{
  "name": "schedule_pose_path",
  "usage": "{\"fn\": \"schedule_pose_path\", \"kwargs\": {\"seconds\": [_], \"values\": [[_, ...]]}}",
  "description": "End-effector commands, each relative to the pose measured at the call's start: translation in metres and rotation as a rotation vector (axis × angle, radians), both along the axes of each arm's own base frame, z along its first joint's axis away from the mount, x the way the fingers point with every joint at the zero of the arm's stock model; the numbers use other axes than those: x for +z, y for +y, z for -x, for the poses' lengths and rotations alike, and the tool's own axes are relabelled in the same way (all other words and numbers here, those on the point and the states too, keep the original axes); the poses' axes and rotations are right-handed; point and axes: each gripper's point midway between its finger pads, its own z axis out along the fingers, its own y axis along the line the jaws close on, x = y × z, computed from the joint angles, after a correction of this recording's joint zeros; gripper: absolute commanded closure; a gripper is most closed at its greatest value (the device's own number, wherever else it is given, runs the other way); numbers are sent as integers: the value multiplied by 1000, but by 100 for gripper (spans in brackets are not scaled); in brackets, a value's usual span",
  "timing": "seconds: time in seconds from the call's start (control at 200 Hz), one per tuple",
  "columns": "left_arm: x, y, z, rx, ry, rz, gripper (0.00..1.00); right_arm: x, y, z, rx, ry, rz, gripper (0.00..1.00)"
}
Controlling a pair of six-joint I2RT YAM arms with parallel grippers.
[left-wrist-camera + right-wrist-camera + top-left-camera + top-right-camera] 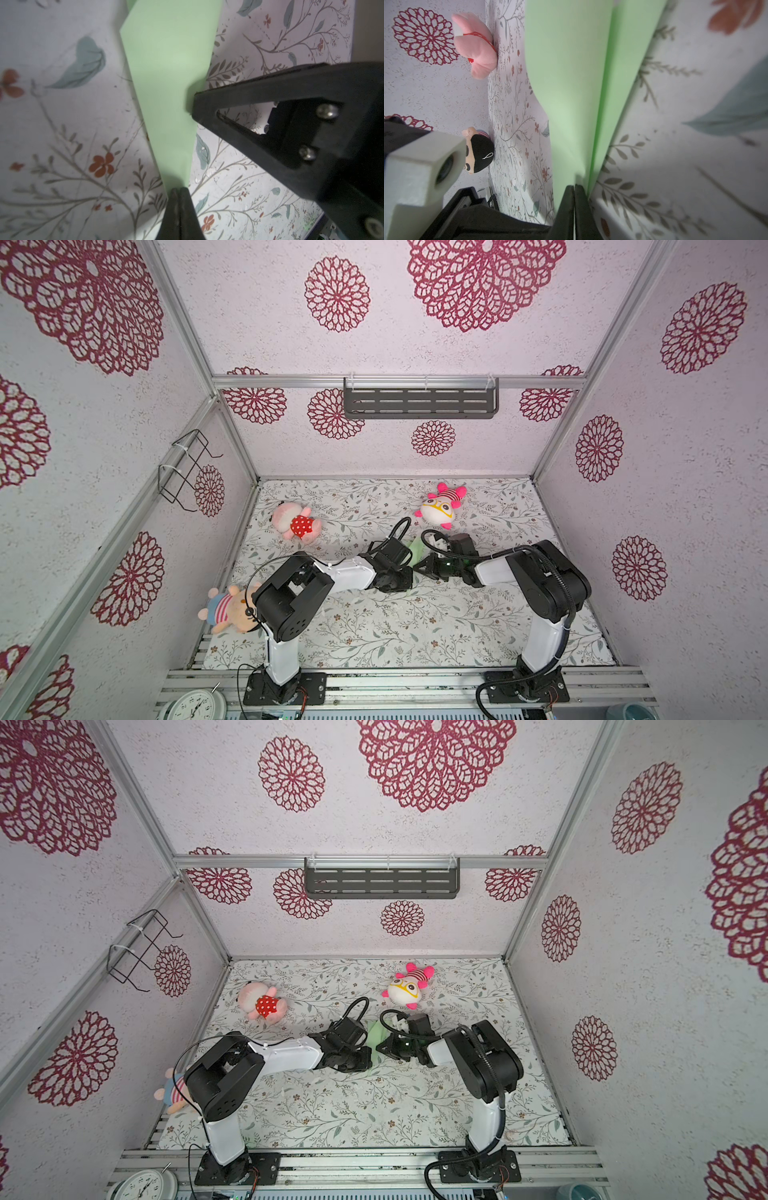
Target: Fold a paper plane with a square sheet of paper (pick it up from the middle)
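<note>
The paper plane [415, 549] [376, 1038] is pale mint-green paper folded into a narrow pointed dart. It lies mid-table between the two wrists. In the left wrist view the paper plane [166, 72] tapers to its point right at my left gripper [179, 189], which is shut with its tips on that point. One black finger [239, 97] of the right gripper meets the plane's long edge. In the right wrist view my right gripper [574, 186] is shut on the plane [571, 83] beside a long crease, and one panel curves up off the table.
A pink plush in a red dotted dress [296, 522] lies at the back left. A white plush with yellow glasses [440, 506] lies at the back, just beyond the grippers. A striped plush [228, 608] sits by the left arm's elbow. A dark shelf [419, 402] hangs on the back wall.
</note>
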Motion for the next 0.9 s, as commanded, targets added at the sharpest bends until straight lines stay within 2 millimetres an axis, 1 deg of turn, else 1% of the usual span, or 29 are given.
{"fn": "schedule_pose_path", "kwargs": {"seconds": [0.0,0.14,0.225,0.23,0.24,0.285,0.345,0.515,0.785,0.896], "values": [[-20,6,17,-35,57,-84,99,8,3,0,5,-11,-21,91],[-31,15,23,-51,76,-169,100,34,8,-4,29,-87,-71,91],[-31,17,25,-63,72,-196,100,48,10,-4,50,-137,-94,91],[-38,19,27,-65,86,-210,100,49,10,-3,52,-138,-95,91],[-43,20,28,-66,95,-221,100,50,11,-2,57,-142,-100,91],[-46,20,28,-69,97,-228,100,52,11,1,68,-152,-110,91],[-47,21,28,-68,100,-229,100,51,11,5,81,-144,-117,92],[-45,22,27,-62,91,-235,100,30,9,18,92,-85,-104,95],[-46,24,27,-55,93,-242,100,7,11,25,122,-37,-69,95],[-46,26,29,-52,93,-247,100,-3,8,25,127,-28,-32,96]]}}
